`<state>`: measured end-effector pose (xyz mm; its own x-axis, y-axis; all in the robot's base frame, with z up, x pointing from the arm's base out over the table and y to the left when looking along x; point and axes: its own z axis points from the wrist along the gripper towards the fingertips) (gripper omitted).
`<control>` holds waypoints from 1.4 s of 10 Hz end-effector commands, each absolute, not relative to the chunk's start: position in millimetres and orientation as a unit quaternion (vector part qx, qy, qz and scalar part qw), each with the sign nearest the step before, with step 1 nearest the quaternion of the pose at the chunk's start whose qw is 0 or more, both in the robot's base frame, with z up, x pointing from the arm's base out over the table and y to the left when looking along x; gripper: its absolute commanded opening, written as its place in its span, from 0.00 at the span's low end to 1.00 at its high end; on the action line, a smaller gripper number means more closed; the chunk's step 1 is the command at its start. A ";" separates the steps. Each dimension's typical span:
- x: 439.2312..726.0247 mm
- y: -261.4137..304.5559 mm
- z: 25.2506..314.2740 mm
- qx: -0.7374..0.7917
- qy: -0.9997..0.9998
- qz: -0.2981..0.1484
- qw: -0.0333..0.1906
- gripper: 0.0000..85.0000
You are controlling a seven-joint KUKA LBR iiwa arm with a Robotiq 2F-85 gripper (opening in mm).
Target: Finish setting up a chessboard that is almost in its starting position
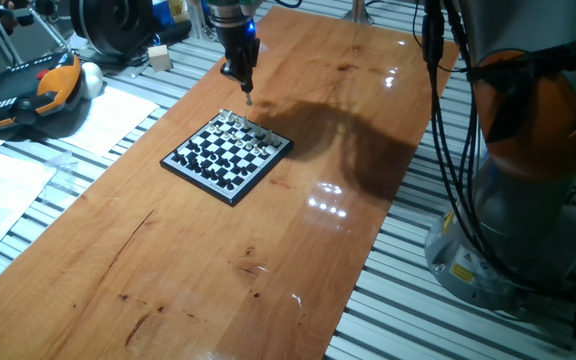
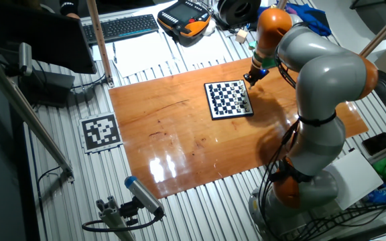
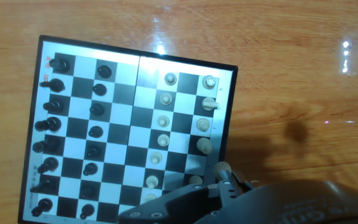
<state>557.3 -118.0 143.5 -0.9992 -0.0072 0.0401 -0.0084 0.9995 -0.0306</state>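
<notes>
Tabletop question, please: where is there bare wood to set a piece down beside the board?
The chessboard fills only a small part of the wooden table. The wide stretch on the near side of the board is bare, as is the wood toward the robot base. The board's far corner is crowded by the claw.

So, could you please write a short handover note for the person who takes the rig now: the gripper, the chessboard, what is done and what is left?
Gripper: hovers over the wooden table just beyond the pale-piece edge of the board. A pale piece shows at its fingertips in the hand view; whether the fingers are shut on it cannot be told.
Small black-framed checkered chessboard: lies flat on the orange-brown wooden table, nearer its far end.
Done: the black pieces stand in two rows, and the pale pawn row looks full.
Left: the pale back row shows gaps, so it must be completed.
</notes>
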 end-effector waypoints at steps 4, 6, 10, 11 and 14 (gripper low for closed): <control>557.3 -118.0 143.5 0.012 -0.999 0.019 0.050 0.00; 557.3 -118.0 143.5 0.007 -0.999 0.022 0.048 0.00; 548.4 -101.8 129.2 -0.007 -0.999 0.025 0.028 0.00; 547.9 -101.2 128.8 -0.007 -0.999 0.025 0.028 0.00; 548.6 -100.8 124.6 -0.007 -0.999 0.025 0.022 0.00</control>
<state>549.1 -101.2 123.7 -0.9990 0.0144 0.0419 0.0122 0.9986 -0.0513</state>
